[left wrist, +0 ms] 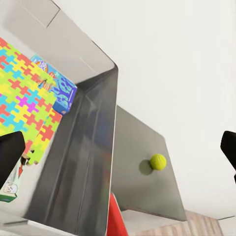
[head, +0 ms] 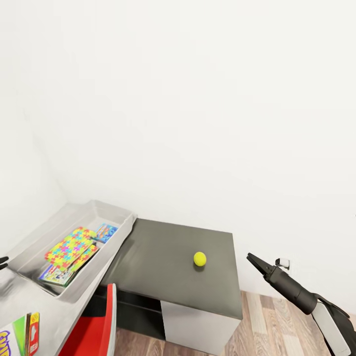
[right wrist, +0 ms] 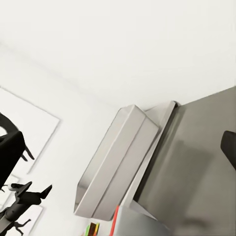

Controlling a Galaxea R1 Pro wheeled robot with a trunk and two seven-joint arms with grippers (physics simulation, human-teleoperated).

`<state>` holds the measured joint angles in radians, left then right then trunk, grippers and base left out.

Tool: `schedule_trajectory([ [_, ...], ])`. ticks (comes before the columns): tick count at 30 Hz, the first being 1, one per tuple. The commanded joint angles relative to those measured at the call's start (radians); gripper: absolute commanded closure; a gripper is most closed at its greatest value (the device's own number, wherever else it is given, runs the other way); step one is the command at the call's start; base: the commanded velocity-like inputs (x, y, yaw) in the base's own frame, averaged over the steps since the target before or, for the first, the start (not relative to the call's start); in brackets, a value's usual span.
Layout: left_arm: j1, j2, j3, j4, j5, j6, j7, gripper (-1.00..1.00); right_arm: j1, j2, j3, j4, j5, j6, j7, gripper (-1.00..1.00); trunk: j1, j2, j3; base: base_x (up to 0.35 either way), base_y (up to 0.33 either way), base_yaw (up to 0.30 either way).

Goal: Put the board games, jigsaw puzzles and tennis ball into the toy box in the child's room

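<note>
The tennis ball (head: 200,258) lies on the table's lower dark grey top (head: 163,257), apart from both grippers. To its left stands the toy box (head: 111,210), holding two jigsaw puzzles (head: 70,245) stacked over a board game (head: 51,275), with another board game (head: 106,231) beside them. A further board game (head: 20,338) lies on the white table top at the bottom left. My right gripper (head: 254,260) hangs right of the table's edge, level with the ball, open (right wrist: 123,152) and empty. My left gripper (left wrist: 123,152) is open left of the toy box, with the ball (left wrist: 158,161) beyond it.
A red chair (head: 96,329) stands against the table's front, below the toy box. White walls close off the back and left. Wood-plank floor (head: 277,326) lies to the right of the table. A wall socket (head: 283,263) sits just behind my right gripper.
</note>
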<state>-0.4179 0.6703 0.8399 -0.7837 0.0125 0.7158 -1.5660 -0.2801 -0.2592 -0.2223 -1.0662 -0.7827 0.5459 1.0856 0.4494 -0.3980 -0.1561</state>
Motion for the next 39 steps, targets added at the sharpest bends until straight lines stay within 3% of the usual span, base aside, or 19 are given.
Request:
schedule_trajectory([
  [1, -0.001, 0.000, 0.001, 0.000, -0.002, 0.010, -0.005, -1.00, -0.001, 0.000, 0.000, 0.000, -0.006, 0.008, 0.001, -1.00, 0.001, -0.002, 0.000, -0.015, 0.000, 0.000],
  [24, -0.001, 0.000, 0.000, 0.000, -0.002, 0.004, -0.005, -1.00, -0.001, 0.000, 0.000, 0.000, -0.006, 0.008, 0.001, -1.00, 0.001, -0.002, 0.037, -0.047, 0.023, 0.000],
  [39, -0.001, 0.000, -0.001, -0.003, -0.002, 0.002, -0.005, -1.00, -0.001, 0.000, 0.000, 0.000, -0.005, 0.008, 0.000, -1.00, 0.001, -0.002, 0.056, -0.225, 0.066, 0.000],
])
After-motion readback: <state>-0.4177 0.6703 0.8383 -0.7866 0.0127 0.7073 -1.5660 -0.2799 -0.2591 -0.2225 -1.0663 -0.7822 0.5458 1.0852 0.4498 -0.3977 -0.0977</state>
